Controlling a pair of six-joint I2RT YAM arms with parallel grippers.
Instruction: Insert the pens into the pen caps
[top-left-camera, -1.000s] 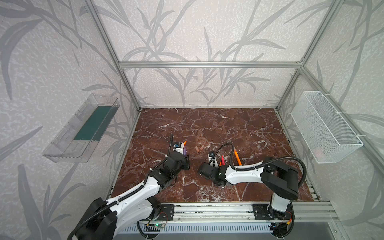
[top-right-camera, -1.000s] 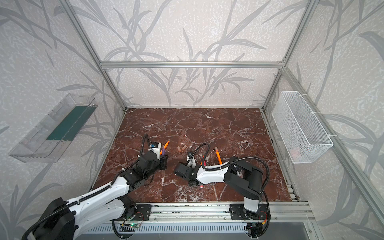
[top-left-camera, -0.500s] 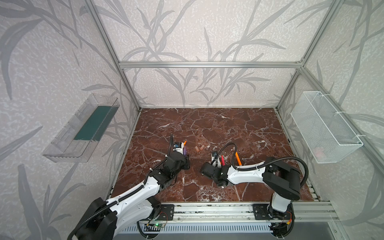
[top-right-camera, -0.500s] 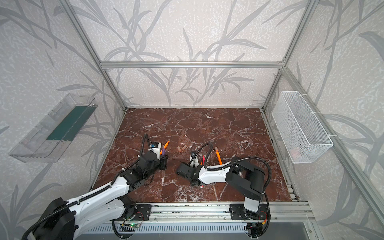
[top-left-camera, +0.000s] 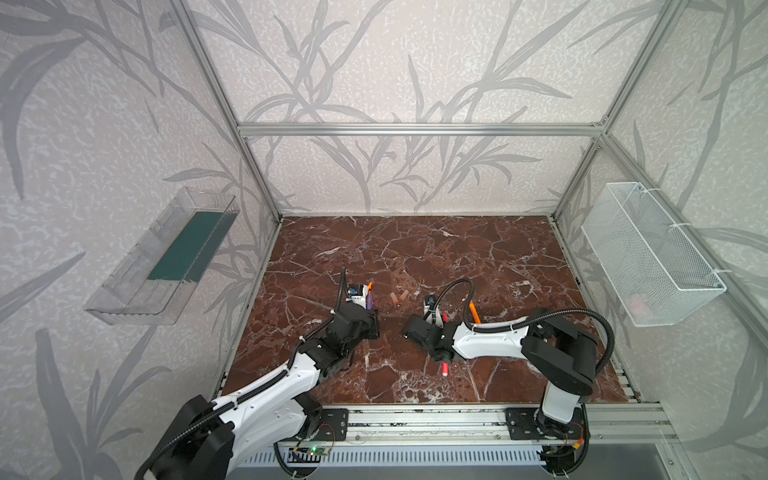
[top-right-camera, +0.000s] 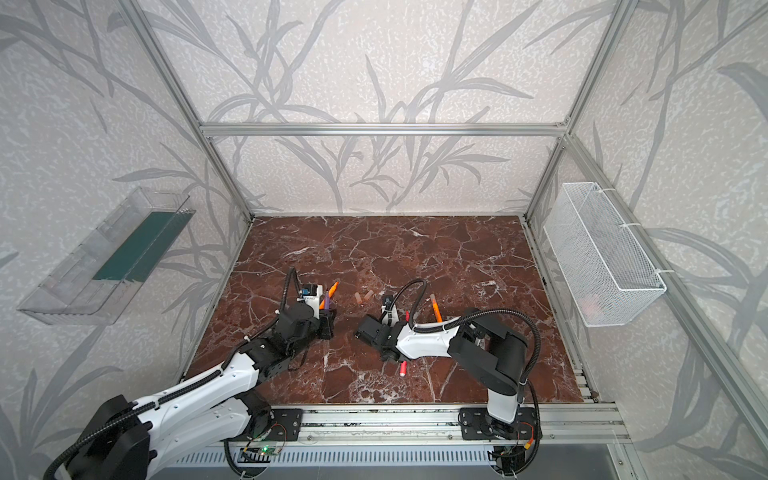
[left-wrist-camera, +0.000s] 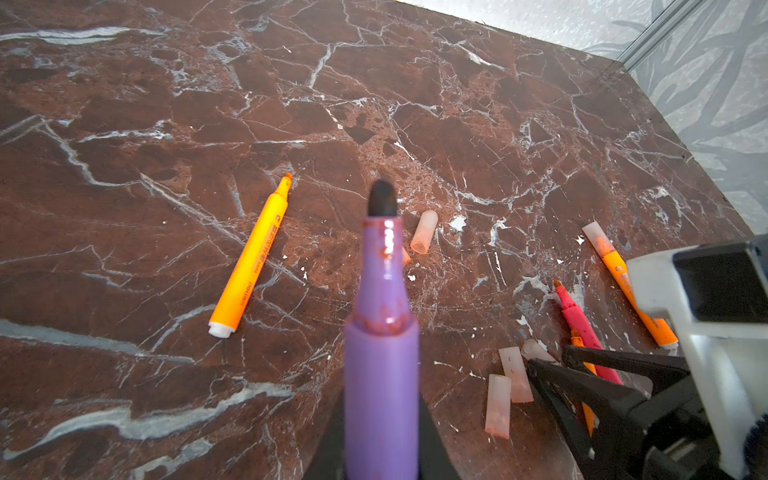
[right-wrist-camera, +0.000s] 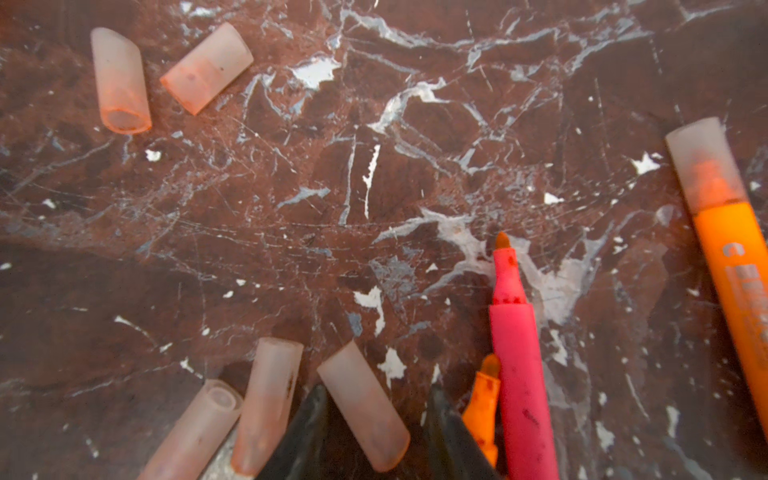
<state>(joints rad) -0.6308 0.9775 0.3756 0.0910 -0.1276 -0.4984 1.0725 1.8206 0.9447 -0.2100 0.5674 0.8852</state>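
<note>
1 purple pen, uncapped and showing a dark tip, was clamped in the left gripper above the brown marble table. The right gripper stood with its jaws parted on either side of 1 translucent pinkish cap. 4 loose caps lay around it. An uncapped red-pink pen and a small orange pen lay just beside that gripper, with 1 capped orange pen farther off.

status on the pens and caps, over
left gripper shut on purple pen, uncapped. right gripper open, astride one cap. pink pen, orange pen close beside its jaws.
</note>
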